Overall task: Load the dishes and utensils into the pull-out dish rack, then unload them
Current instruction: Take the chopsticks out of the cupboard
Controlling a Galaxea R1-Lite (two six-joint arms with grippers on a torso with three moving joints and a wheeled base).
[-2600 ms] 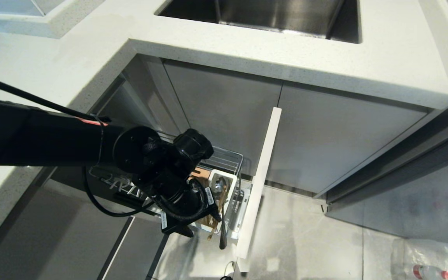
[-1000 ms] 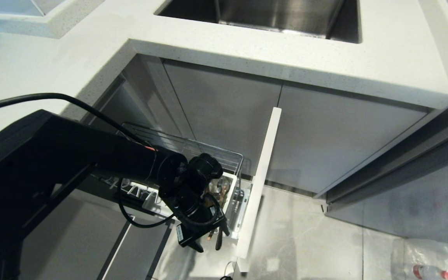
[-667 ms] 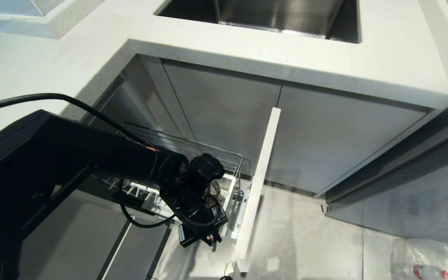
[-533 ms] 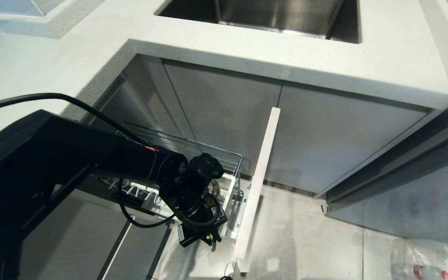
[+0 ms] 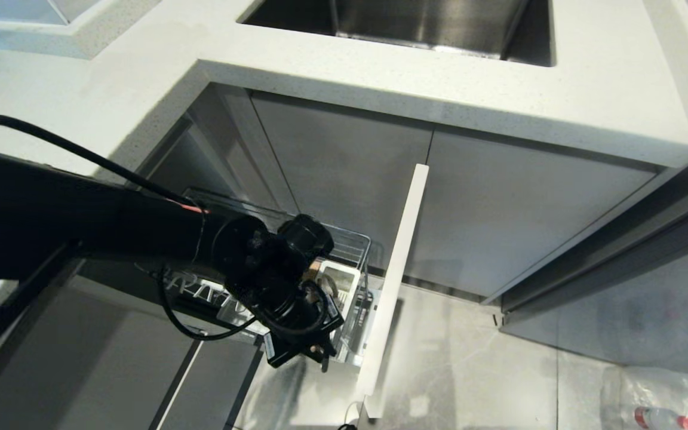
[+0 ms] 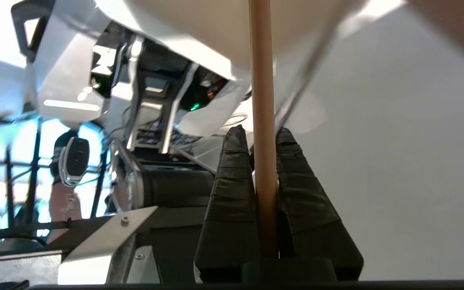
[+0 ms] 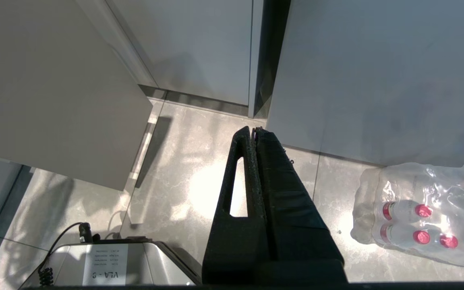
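Left end effector [image 6: 258, 135] now clamped on chopsticks [image 6: 262, 100], raised from cutlery box [image 5: 339, 280], right end effector [image 7: 254, 131] closed

One text can be read: a white rectangular paper label [image 7: 105, 268] on the silver-grey metal housing [image 7: 143, 257] low in the right wrist view carries "VLA - 0", printed upside down. The smaller lines above it are illegible.

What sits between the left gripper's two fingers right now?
A wooden chopstick, clamped between the left gripper's black fingers; the left wrist view shows it.
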